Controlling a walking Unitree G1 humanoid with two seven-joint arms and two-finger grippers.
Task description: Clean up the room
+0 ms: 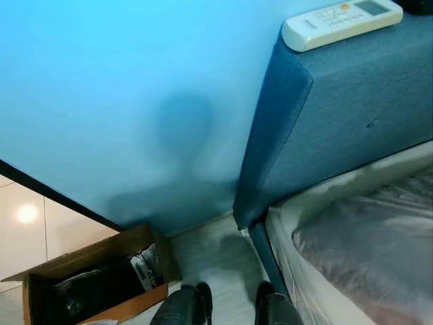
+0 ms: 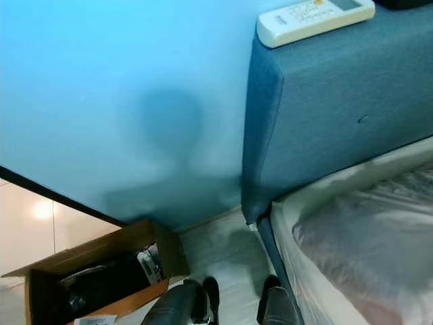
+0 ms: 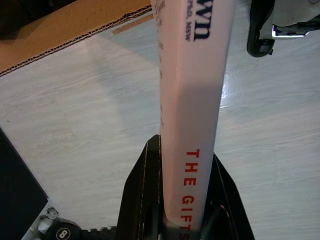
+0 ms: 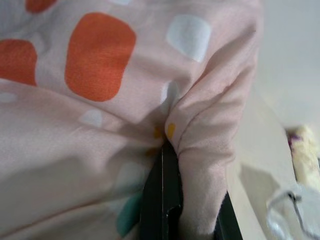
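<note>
My left gripper [image 3: 186,162] is shut on a white book [image 3: 192,75], held spine up, with red letters reading "THE GIFTS". It hangs over pale wood floor [image 3: 80,115] beside the edge of a cardboard box [image 3: 65,30]. My right gripper [image 4: 192,202] is shut on a fold of pink cloth [image 4: 100,100] with orange, white and teal spots. In the left eye view an open cardboard box [image 1: 88,256] with dark things inside stands on the floor at the lower left, against the blue wall.
A blue padded headboard [image 1: 352,115] rises on the right with a white remote control [image 1: 342,22] lying on top. Below it is the bed's mattress [image 1: 365,250] under a pale cover. My feet [image 1: 203,301] stand on the narrow floor strip between box and bed.
</note>
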